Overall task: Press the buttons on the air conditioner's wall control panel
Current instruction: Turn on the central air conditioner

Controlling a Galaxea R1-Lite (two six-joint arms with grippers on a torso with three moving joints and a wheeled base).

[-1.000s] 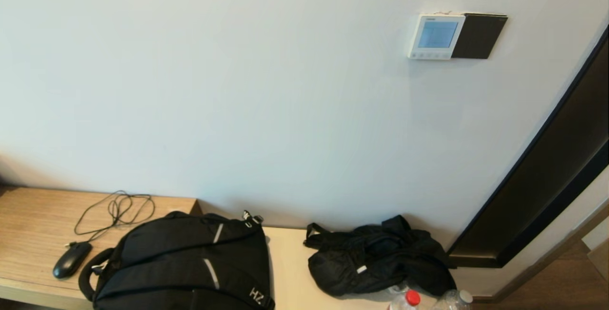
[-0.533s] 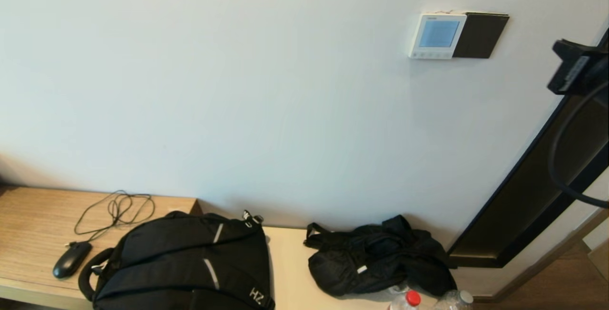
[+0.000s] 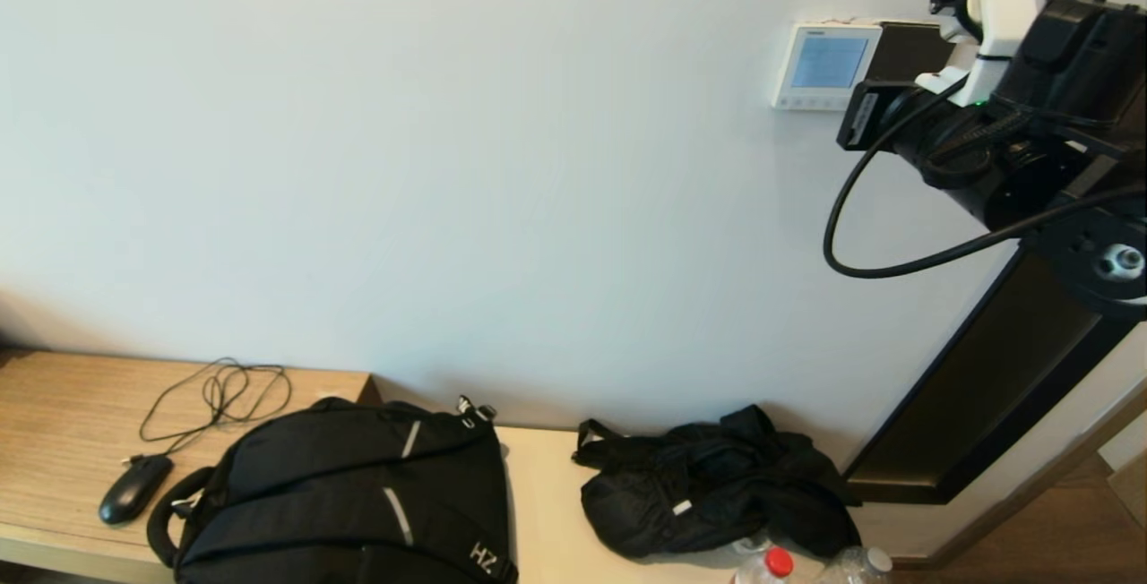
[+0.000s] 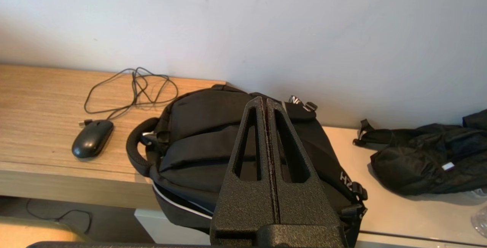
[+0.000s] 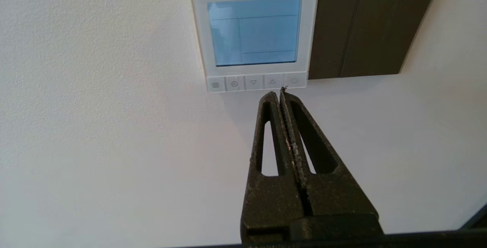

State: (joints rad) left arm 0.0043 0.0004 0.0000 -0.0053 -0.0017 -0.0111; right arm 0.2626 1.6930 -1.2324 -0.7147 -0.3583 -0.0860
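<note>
The white control panel [image 3: 823,64] with a pale blue screen hangs high on the wall at the right; it also shows in the right wrist view [image 5: 254,31]. Its row of small buttons [image 5: 257,82] runs along its bottom edge. My right gripper [image 5: 279,93] is shut and empty, its tips just below the right end of the button row, apart from it. In the head view the right arm's gripper [image 3: 858,115] sits just below and right of the panel. My left gripper [image 4: 264,100] is shut and empty, held back from a black backpack.
A dark brown plate [image 3: 903,48] adjoins the panel's right side. A dark door frame [image 3: 1004,369] runs down the right. On the wooden shelf [image 3: 54,423] lie a mouse [image 3: 134,487] with cable and part of the backpack [image 3: 349,494]; on the cream surface to its right, a black bag [image 3: 717,485] and two bottles [image 3: 771,564].
The right arm has come in from the right edge and risen leftward, now partly covering the dark plate beside the panel. Nothing else has moved.
</note>
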